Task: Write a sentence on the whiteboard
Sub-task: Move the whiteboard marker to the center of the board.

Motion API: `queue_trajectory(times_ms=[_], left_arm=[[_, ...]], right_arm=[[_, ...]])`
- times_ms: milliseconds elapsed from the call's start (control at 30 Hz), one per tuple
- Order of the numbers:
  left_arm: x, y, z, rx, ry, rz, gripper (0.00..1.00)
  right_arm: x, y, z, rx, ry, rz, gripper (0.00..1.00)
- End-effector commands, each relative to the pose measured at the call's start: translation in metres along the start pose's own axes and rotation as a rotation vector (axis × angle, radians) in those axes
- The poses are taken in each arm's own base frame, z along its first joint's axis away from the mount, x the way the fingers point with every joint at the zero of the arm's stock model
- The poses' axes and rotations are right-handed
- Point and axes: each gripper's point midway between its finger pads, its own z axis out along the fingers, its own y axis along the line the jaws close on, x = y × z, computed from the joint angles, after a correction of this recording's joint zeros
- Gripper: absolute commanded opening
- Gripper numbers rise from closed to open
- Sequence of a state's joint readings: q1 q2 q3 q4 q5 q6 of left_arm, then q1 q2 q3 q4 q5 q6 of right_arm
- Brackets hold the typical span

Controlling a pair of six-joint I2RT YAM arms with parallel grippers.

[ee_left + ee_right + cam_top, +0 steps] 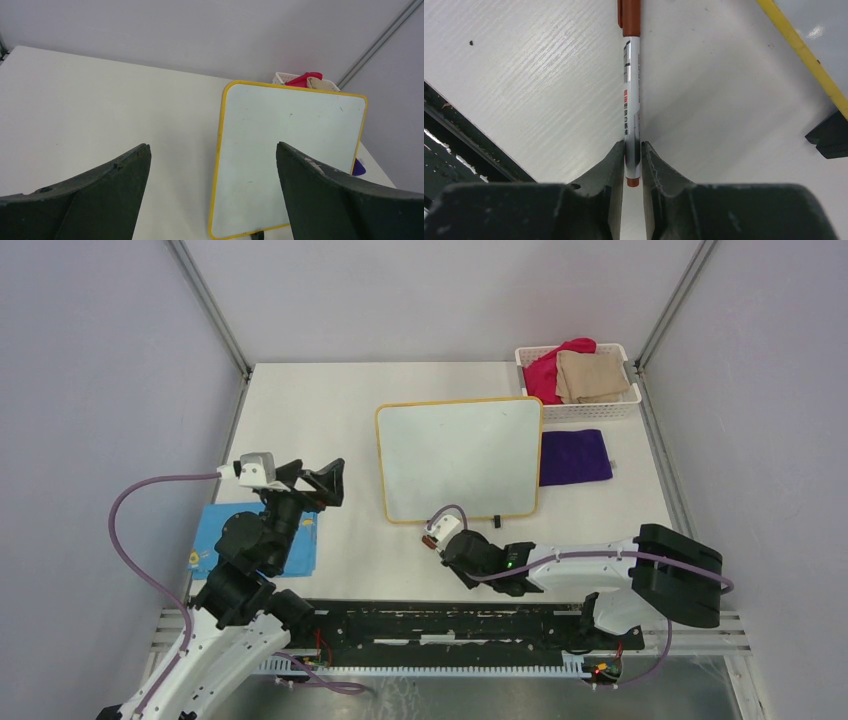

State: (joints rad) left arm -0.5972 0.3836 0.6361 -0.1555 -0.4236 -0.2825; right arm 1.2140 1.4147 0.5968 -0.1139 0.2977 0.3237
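1. The glossy white, yellow-framed whiteboard [460, 455] lies blank mid-way across the pale worktop [310, 410].
2. Just off its near edge, the right gripper [633, 150] is clamped on a white, brown-capped marker pen [631, 90].
3. The left gripper [212, 150] hangs wide apart; uncapping likely comes next.

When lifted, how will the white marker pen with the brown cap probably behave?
The brown-capped white marker pen looks rigid, so it should not bend. The right gripper pinches it near its tail, so the long capped end may swing. Its round barrel would likely roll if released.
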Motion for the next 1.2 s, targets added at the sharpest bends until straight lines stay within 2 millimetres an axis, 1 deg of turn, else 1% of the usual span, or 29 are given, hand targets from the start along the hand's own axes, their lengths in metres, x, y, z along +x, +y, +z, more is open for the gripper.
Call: queue_trajectory(times_ms=[0, 67, 167, 367, 500, 733, 1000, 1167], left_arm=[[-0.008, -0.004, 0.001, 0.028, -0.023, 0.048, 1.0], [-0.008, -0.006, 0.001, 0.034, -0.021, 0.048, 1.0], [-0.007, -0.007, 0.002, 0.043, -0.016, 0.049, 1.0], [-0.005, -0.009, 0.002, 0.05, -0.01, 0.051, 1.0], [-0.005, -0.01, 0.002, 0.056, -0.006, 0.052, 1.0], [-0.004, -0.011, 0.003, 0.063, -0.002, 0.057, 1.0], [-0.003, -0.014, 0.003, 0.078, -0.001, 0.056, 1.0], [-0.002, -0.014, 0.003, 0.08, 0.004, 0.056, 1.0]], right_arm=[[-0.007, 0.004, -0.001, -0.033, -0.004, -0.001, 0.27], [-0.011, 0.005, -0.001, -0.041, -0.001, -0.006, 0.31], [-0.015, 0.005, 0.002, -0.062, 0.015, -0.017, 0.34], [-0.033, 0.006, 0.006, -0.098, 0.03, -0.059, 0.4], [-0.039, 0.005, 0.012, -0.119, 0.059, -0.077, 0.42], [-0.028, 0.009, 0.024, -0.157, 0.122, -0.09, 0.4], [-0.009, 0.003, 0.033, -0.147, 0.182, -0.096, 0.4], [-0.006, 0.002, 0.041, -0.145, 0.197, -0.088, 0.42]])
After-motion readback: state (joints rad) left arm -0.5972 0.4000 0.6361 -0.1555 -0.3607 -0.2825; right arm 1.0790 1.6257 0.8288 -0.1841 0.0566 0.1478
